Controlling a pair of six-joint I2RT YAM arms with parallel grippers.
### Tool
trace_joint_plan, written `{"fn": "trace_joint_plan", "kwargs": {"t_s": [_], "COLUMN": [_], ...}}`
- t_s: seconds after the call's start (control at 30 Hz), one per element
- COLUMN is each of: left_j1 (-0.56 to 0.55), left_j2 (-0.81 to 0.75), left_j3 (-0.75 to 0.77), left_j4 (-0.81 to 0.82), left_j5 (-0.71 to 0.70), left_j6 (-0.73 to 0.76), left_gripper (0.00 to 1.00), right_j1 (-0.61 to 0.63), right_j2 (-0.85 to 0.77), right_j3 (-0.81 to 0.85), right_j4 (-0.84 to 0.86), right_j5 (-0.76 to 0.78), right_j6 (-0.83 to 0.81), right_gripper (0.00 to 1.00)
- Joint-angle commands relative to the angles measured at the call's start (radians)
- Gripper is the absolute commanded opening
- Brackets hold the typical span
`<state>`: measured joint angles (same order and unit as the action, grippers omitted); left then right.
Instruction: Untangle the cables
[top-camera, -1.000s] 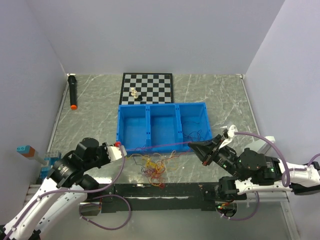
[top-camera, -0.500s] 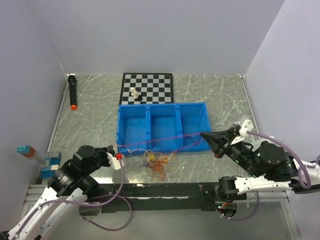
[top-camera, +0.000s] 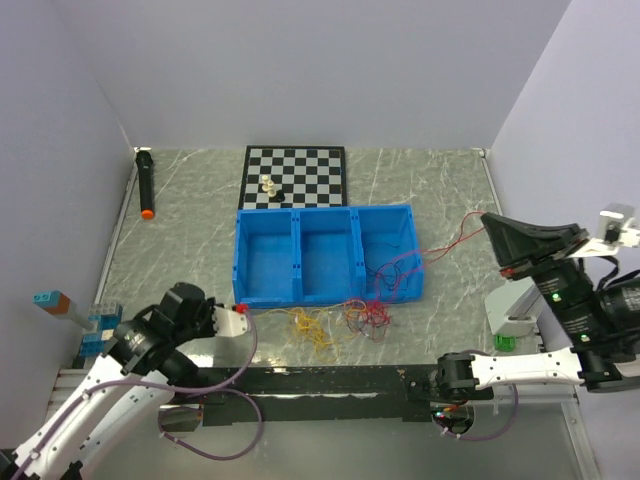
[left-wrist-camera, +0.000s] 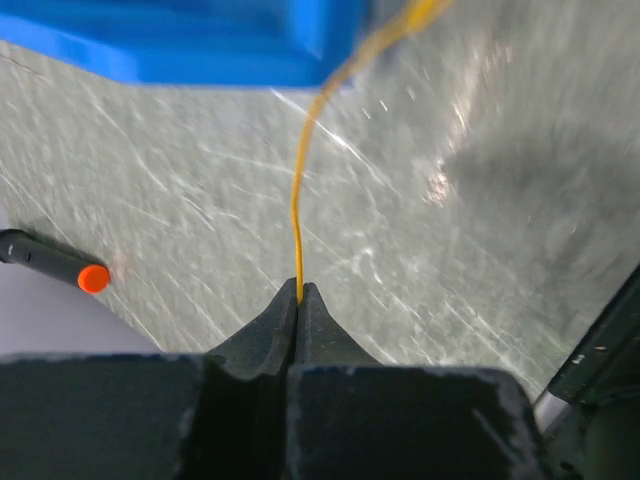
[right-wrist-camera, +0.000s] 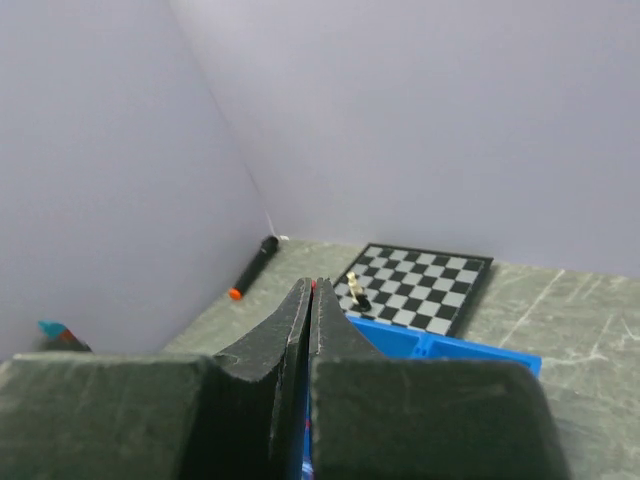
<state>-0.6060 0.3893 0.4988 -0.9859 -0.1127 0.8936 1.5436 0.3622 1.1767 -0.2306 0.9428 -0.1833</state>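
The cables lie in front of the blue bin as two loose clumps, an orange-yellow one (top-camera: 310, 326) and a red-magenta and dark one (top-camera: 370, 315). My left gripper (top-camera: 238, 310) sits low at the left of them, shut on an orange-yellow strand (left-wrist-camera: 297, 200) that runs from its tips (left-wrist-camera: 299, 291) toward the bin. My right gripper (top-camera: 487, 219) is raised at the right, shut on a red strand (top-camera: 455, 238) that stretches down to the red clump. In the right wrist view only a red speck shows at the closed tips (right-wrist-camera: 312, 287).
A blue three-compartment bin (top-camera: 325, 212) stands mid-table, with a chessboard (top-camera: 296, 175) and chess pieces (top-camera: 268, 185) behind it. A black marker with an orange tip (top-camera: 146, 184) lies at the far left. Toy blocks (top-camera: 70, 315) sit at the near left edge.
My right gripper has risen and swung right, drawing the red strand out. The single bunch has split into a yellow clump and a red clump. My left gripper has pulled back slightly left.
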Motion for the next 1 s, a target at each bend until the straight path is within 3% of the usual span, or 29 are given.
{"fn": "trace_joint_plan", "kwargs": {"t_s": [0.0,0.13,0.33,0.43,0.53,0.63,0.83,0.97], "left_j1": [0.003,0.005,0.003,0.002,0.003,0.003,0.003,0.002], "left_j2": [0.120,0.129,0.158,0.195,0.256,0.324,0.372,0.463], "left_j3": [0.135,0.066,0.138,0.242,0.380,0.551,0.653,0.688], "left_j4": [-0.031,-0.028,-0.010,-0.005,-0.005,0.025,0.323,0.420], "left_j5": [0.103,0.049,0.099,0.154,0.240,0.370,0.632,0.752], "left_j6": [-0.078,-0.022,-0.083,-0.128,-0.194,-0.309,-0.591,-0.708], "left_gripper": [0.01,0.02,0.30,0.47,0.79,0.97,0.97,0.97], "right_j1": [-0.004,-0.004,-0.004,-0.004,-0.002,-0.004,-0.002,-0.004], "right_j2": [0.053,0.089,0.188,0.240,0.290,0.352,0.494,0.563], "right_j3": [-0.012,0.034,0.115,0.152,0.202,0.254,0.365,0.383], "right_j4": [0.002,0.004,-0.024,-0.012,0.005,0.023,0.065,0.112], "right_j5": [0.004,-0.025,-0.088,-0.117,-0.154,-0.196,-0.288,-0.341], "right_j6": [-0.031,-0.053,-0.053,-0.073,-0.099,-0.122,-0.137,-0.134], "right_gripper": [0.00,0.00,0.00,0.00,0.00,0.00,0.00,0.00]}}
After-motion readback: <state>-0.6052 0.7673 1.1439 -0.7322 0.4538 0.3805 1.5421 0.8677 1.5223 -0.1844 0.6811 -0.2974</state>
